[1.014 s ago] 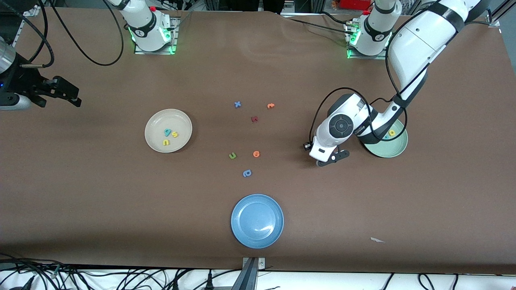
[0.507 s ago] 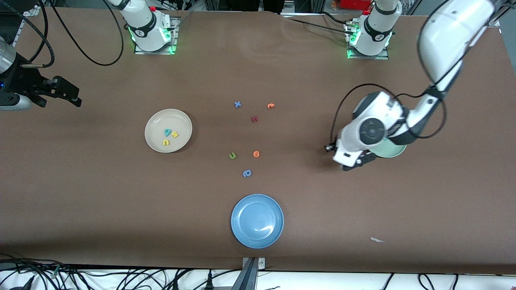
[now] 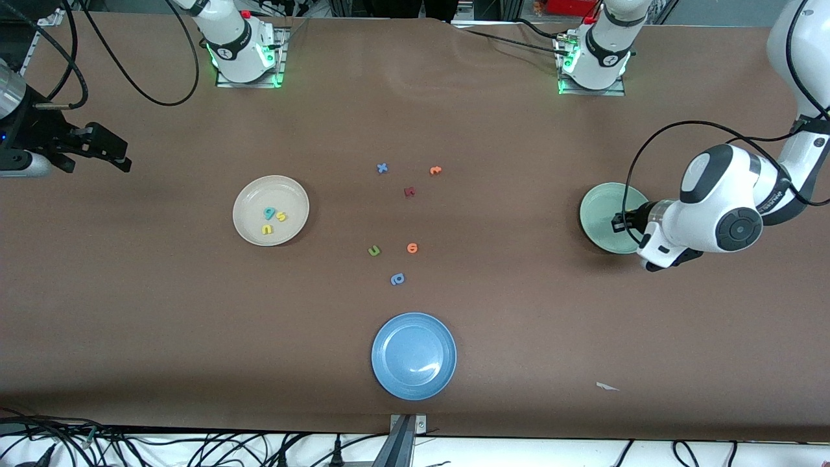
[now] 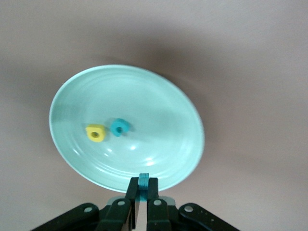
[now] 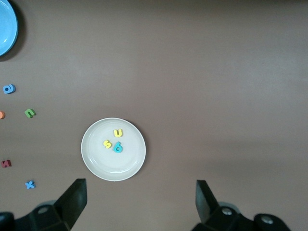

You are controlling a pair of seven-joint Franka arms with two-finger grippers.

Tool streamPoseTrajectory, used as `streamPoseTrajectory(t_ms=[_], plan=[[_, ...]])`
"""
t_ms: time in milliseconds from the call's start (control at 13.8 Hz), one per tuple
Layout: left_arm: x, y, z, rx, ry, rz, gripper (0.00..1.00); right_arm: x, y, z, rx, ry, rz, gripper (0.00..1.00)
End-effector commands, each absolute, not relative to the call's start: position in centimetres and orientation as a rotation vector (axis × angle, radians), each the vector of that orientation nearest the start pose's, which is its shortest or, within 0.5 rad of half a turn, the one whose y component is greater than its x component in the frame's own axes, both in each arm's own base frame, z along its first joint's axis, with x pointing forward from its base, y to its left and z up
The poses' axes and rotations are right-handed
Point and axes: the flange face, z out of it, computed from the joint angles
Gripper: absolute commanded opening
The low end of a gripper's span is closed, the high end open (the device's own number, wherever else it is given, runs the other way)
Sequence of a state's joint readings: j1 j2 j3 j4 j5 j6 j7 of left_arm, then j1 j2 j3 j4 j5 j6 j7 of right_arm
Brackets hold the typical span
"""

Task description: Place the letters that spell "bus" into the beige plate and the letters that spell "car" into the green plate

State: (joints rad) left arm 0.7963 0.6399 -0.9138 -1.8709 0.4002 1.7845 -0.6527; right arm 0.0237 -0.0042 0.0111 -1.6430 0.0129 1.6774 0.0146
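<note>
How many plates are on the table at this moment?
3. The beige plate sits toward the right arm's end, the green plate toward the left arm's end, partly covered by the left arm, and the blue plate lies nearest the front camera.

Bare tabletop (image 3: 519, 311) is being left open between the beige plate (image 3: 249, 194) and the loose letters at mid-table. The green plate (image 3: 600, 214) is being partly covered by the left gripper (image 4: 142, 190), shut on the thin teal letter (image 4: 143, 180). The right gripper (image 5: 139, 202) is being kept waiting over the right arm's end, its fingers (image 5: 74, 197) spread.
</note>
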Motion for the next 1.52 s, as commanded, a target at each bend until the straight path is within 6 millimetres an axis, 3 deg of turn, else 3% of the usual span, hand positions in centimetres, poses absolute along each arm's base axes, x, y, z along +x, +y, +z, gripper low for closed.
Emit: streamPoseTrajectory(t_ms=[0, 72, 145, 290, 362, 435, 507, 652, 942, 1231, 1449], plan=[[56.3, -1.2, 21.3, -2.945, -0.428, 0.745, 0.00, 56.1, 2.1, 60.5, -3.129, -0.035, -0.060, 1.00], [56.1, -1.4, 20.6, -2.946, -0.433, 0.752, 0.00, 56.1, 2.1, 60.5, -3.129, -0.035, -0.060, 1.00], [55.9, -1.1, 20.3, -2.942, -0.448, 0.753, 0.06, 56.1, 2.1, 60.5, -3.129, -0.035, -0.060, 1.00], [55.9, -1.4, 20.3, -2.946, -0.452, 0.747, 0.33, 56.1, 2.1, 60.6, -3.129, -0.035, -0.062, 1.00], [56.0, -1.2, 20.3, -2.945, -0.464, 0.745, 0.52, 56.1, 2.1, 60.6, -3.129, -0.035, -0.060, 1.00], [56.3, -0.9, 20.8, -2.944, -0.476, 0.728, 0.81, 56.1, 2.1, 60.5, -3.129, -0.035, -0.057, 1.00], [56.7, -0.6, 21.6, -2.942, -0.495, 0.708, 1.00, 56.1, 2.1, 60.6, -3.129, -0.035, -0.060, 1.00], [58.3, 0.2, 24.5, -2.949, -0.544, 0.627, 1.00, 56.1, 2.1, 60.5, -3.129, -0.035, -0.060, 1.00], [61.6, 2.3, 33.0, -2.904, -0.600, 0.527, 1.00, 56.1, 2.1, 60.5, -3.129, -0.035, -0.057, 1.00], [63.2, 2.6, 41.8, -2.911, -0.564, 0.521, 1.00, 56.1, 2.1, 60.6, -3.126, -0.034, -0.055, 1.00], [63.8, 2.9, 46.5, -2.930, -0.502, 0.498, 1.00, 56.1, 2.0, 60.6, -3.126, -0.032, -0.055, 1.00]])
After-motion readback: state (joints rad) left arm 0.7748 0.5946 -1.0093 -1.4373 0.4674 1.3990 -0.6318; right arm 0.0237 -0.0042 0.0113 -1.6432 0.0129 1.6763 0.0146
